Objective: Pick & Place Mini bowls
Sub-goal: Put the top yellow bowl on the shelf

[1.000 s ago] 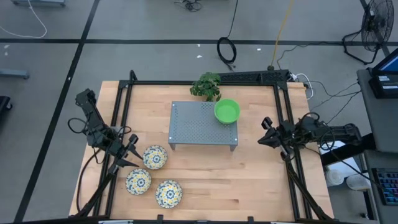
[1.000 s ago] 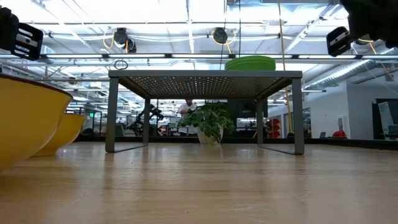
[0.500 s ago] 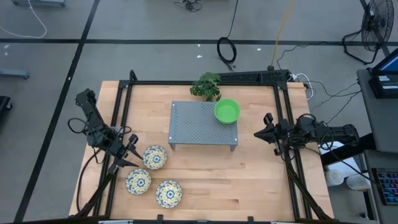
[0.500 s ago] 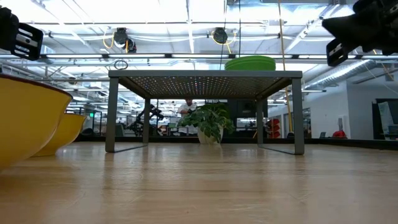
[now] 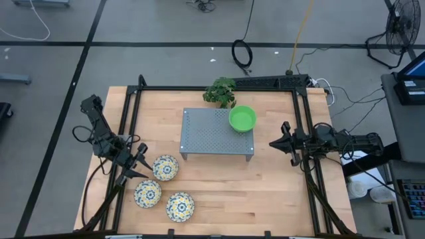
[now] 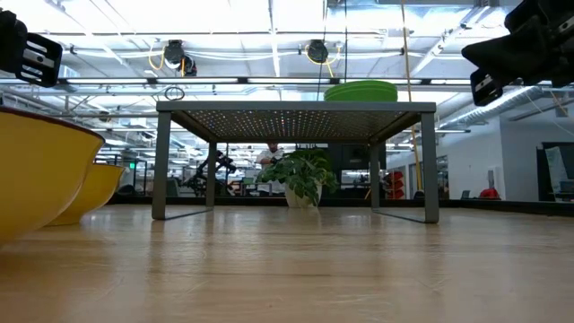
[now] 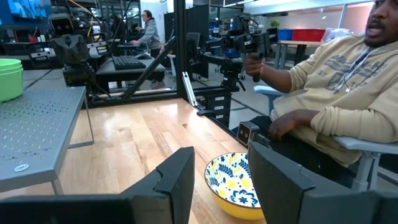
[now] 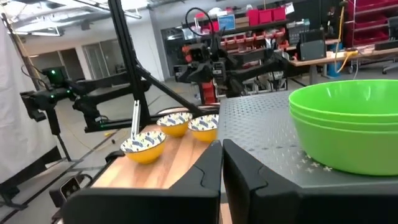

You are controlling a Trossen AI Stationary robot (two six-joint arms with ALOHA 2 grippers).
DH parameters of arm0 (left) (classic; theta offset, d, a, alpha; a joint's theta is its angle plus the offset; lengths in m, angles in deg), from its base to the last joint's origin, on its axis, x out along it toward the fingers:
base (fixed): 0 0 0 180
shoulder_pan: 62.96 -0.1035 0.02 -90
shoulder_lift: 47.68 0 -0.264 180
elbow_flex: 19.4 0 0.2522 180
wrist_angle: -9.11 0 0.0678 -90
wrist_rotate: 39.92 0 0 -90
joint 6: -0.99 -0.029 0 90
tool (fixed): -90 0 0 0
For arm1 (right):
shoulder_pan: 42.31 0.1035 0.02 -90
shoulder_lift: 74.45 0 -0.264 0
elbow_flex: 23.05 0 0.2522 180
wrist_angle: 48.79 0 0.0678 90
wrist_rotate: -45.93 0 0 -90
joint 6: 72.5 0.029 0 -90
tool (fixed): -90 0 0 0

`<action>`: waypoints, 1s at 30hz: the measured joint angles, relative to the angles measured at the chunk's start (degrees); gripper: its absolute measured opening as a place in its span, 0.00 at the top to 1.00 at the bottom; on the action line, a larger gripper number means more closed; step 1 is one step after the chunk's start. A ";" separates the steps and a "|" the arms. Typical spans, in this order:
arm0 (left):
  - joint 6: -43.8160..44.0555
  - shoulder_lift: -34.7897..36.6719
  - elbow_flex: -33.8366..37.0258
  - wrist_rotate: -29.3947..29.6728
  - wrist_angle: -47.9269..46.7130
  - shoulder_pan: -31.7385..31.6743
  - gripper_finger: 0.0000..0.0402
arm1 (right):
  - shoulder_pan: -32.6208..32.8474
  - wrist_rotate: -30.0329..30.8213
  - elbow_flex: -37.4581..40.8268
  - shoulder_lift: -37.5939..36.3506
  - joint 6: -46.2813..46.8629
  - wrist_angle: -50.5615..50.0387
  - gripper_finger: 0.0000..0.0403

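Note:
A stack of plain green mini bowls point(image 5: 242, 119) stands on the far right corner of a grey perforated stand point(image 5: 212, 133); it also fills the right wrist view as the green stack point(image 8: 348, 124). Three floral mini bowls point(image 5: 165, 167), point(image 5: 147, 193), point(image 5: 180, 206) sit upright on the table near its left near corner. My left gripper point(image 5: 137, 163) hovers open just left of them, and one floral bowl point(image 7: 233, 186) shows beyond its fingers. My right gripper point(image 5: 273, 142) hangs shut above the table, right of the stand and pointing toward it.
A small potted plant point(image 5: 220, 91) stands behind the stand at the table's far edge. A black frame point(image 5: 219, 88) rims the table. A seated person in a beige top point(image 7: 336, 93) is beyond the table edge. Bare wood point(image 5: 265, 192) lies in front of the stand.
My right gripper has moved a little toward the table's left, closer to the stand. The left arm and all the bowls have kept still.

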State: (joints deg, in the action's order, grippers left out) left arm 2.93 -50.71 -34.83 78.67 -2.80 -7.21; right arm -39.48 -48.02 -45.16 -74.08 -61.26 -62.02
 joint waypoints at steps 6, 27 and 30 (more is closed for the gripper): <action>0.01 0.00 0.00 -0.01 -0.02 -0.02 0.62 | 0.00 4.13 1.50 -0.01 0.00 1.19 1.00; 0.01 -0.01 0.00 -0.01 -0.01 -0.02 0.62 | 0.00 4.15 5.80 -0.01 -1.46 4.10 1.00; 0.01 0.00 0.00 -0.01 0.00 -0.01 0.62 | 0.00 4.15 5.84 0.01 -1.49 3.07 1.00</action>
State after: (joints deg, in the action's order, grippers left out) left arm 2.94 -50.71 -34.83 78.66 -2.80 -7.22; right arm -39.48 -43.87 -39.32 -74.07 -62.75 -58.95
